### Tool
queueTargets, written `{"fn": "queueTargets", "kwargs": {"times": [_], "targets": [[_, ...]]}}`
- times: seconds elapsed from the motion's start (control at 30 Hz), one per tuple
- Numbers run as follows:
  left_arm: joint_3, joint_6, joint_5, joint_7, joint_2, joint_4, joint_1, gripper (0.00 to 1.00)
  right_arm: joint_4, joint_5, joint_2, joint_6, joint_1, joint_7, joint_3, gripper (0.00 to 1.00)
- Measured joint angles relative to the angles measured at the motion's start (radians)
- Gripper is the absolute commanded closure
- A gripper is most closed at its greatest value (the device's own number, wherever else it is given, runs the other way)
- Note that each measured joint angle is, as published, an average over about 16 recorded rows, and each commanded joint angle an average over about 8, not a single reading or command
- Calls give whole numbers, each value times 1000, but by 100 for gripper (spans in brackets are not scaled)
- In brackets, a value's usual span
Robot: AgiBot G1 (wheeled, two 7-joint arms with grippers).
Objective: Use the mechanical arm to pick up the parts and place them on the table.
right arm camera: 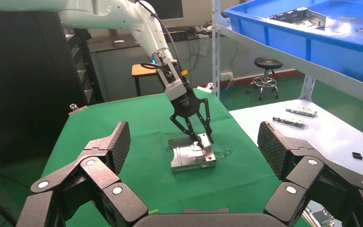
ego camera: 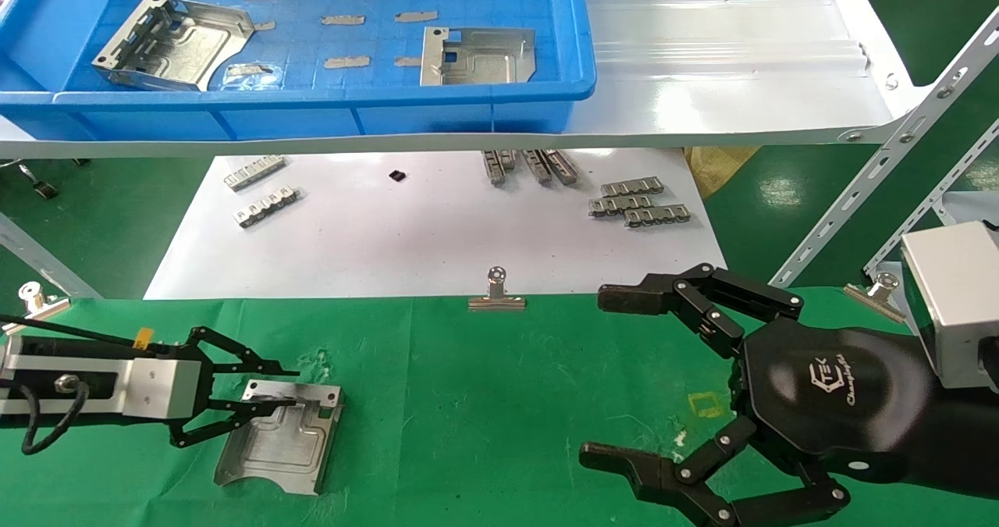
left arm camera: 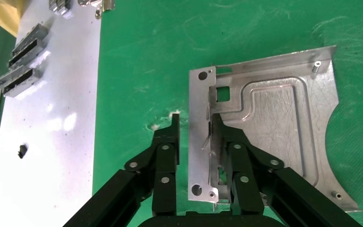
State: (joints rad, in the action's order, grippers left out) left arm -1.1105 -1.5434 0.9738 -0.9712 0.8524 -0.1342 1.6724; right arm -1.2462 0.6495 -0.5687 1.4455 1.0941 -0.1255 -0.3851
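Note:
One silvery part (ego camera: 281,445) lies flat on the green-cloth table (ego camera: 484,402) at the front left. My left gripper (ego camera: 293,387) is down at its folded tabbed edge, open. In the left wrist view the gripper (left arm camera: 195,120) straddles that edge of the part (left arm camera: 279,113): one finger (left arm camera: 172,137) stands on the cloth with a gap to the plate, the other finger (left arm camera: 222,137) rests inside the fold. Two more parts (ego camera: 175,43) (ego camera: 478,57) lie in the blue bin (ego camera: 312,99) on the shelf. My right gripper (ego camera: 609,379) hovers open and empty over the table's right side.
Behind the cloth a white sheet (ego camera: 406,238) carries small toothed strips (ego camera: 636,201). A binder clip (ego camera: 496,293) pins the cloth's far edge, with others at its corners. The glossy white shelf (ego camera: 726,66) and its slanted perforated brackets (ego camera: 858,199) overhang the back and right.

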Motion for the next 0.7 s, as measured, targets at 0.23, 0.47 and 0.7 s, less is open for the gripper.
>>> {"fn": "queueTargets", "kwargs": {"times": [0.23, 0.47, 0.7], "targets": [[36, -31, -74, 95, -18, 15, -22, 0, 0, 0, 0, 0, 0, 0, 0, 0], [90, -54, -199, 282, -62, -13, -95, 0, 0, 0, 0, 0, 0, 0, 0, 0], [122, -56, -285, 407, -95, -46, -164, 0, 0, 0, 0, 0, 0, 0, 0, 0]]}}
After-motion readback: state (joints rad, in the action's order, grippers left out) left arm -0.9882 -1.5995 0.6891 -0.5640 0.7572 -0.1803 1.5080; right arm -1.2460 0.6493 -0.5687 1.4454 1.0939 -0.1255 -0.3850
